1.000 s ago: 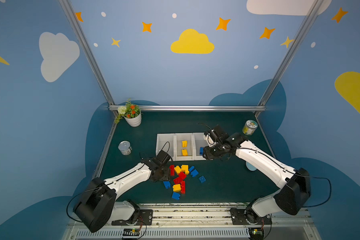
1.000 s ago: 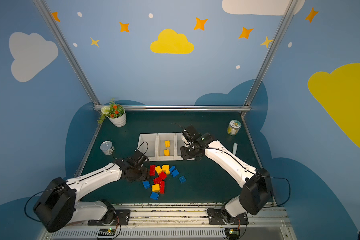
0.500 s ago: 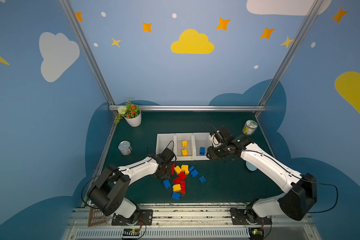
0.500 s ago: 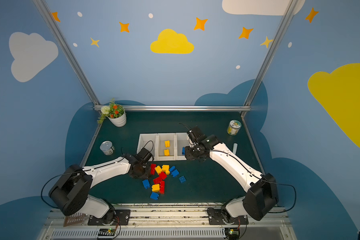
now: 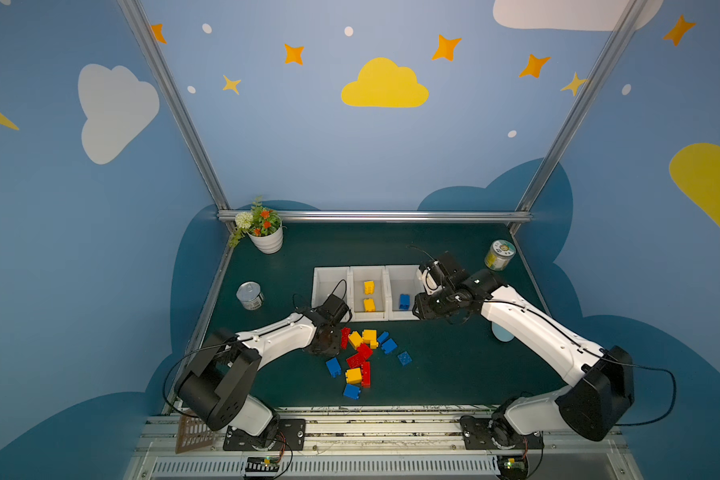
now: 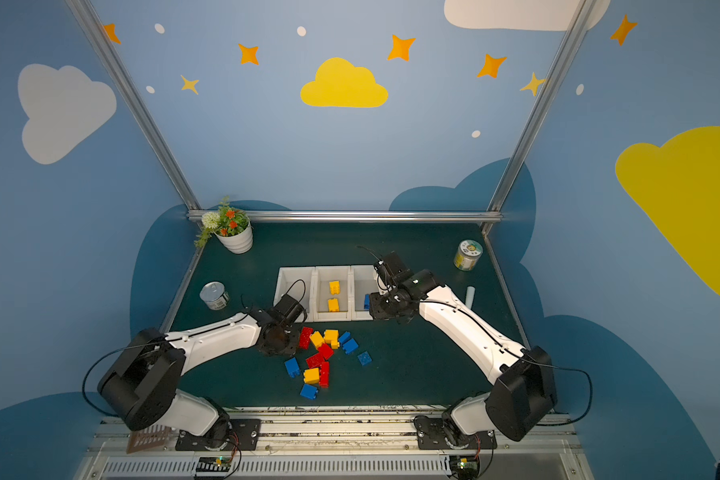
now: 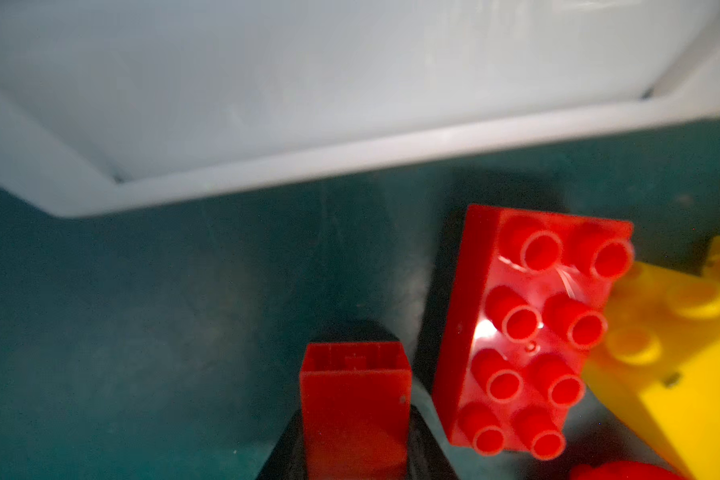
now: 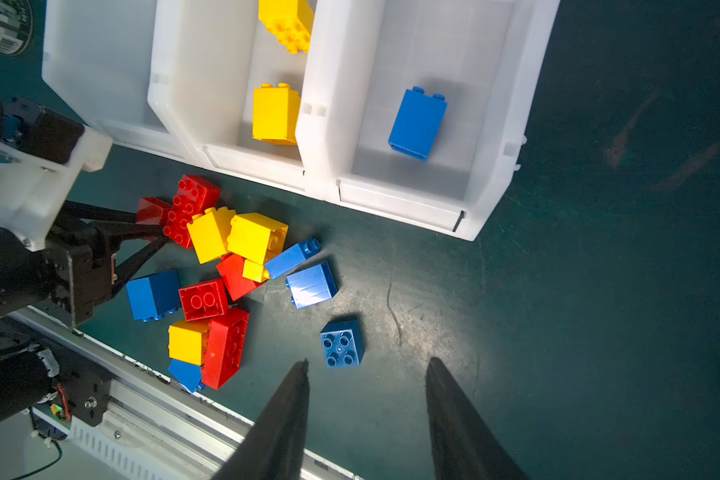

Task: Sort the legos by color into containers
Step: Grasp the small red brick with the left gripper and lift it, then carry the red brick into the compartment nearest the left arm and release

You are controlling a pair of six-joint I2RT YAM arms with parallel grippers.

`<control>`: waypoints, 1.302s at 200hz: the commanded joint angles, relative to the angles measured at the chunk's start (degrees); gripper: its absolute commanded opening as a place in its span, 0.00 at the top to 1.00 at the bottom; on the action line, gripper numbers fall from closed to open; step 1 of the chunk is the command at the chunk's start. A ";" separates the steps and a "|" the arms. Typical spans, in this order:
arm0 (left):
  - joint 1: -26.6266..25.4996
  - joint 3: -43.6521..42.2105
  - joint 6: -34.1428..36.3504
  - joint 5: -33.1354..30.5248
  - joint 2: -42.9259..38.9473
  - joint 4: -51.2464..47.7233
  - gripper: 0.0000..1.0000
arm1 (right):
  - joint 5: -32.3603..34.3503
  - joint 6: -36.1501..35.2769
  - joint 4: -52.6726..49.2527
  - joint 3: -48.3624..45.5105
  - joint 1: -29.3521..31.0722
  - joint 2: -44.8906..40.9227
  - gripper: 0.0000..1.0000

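The left tool (image 7: 355,440) is pinched narrow on a small red brick (image 7: 354,386), just in front of the row of three white bins (image 5: 368,316). The brick's long axis runs along the tool's reach, with its hollow end pointing at the empty end bin (image 7: 350,153). That bin lies straight ahead, and the left arm is the nearer one. Whether the brick is clear of the green surface (image 7: 142,332) is hard to tell. A long red brick (image 7: 533,332) lies just beside it, studs up. The right tool (image 8: 366,374), part open and empty, hovers in front of the opposite end bin (image 8: 400,199), which holds one blue brick (image 8: 417,122). A loose blue brick (image 8: 341,343) lies on the table, some way from the right tool.
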 commanded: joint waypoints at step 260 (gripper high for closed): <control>12.93 12.97 5.50 5.43 -2.70 2.76 0.70 | 0.26 0.52 -0.73 -2.09 -1.06 -4.48 0.56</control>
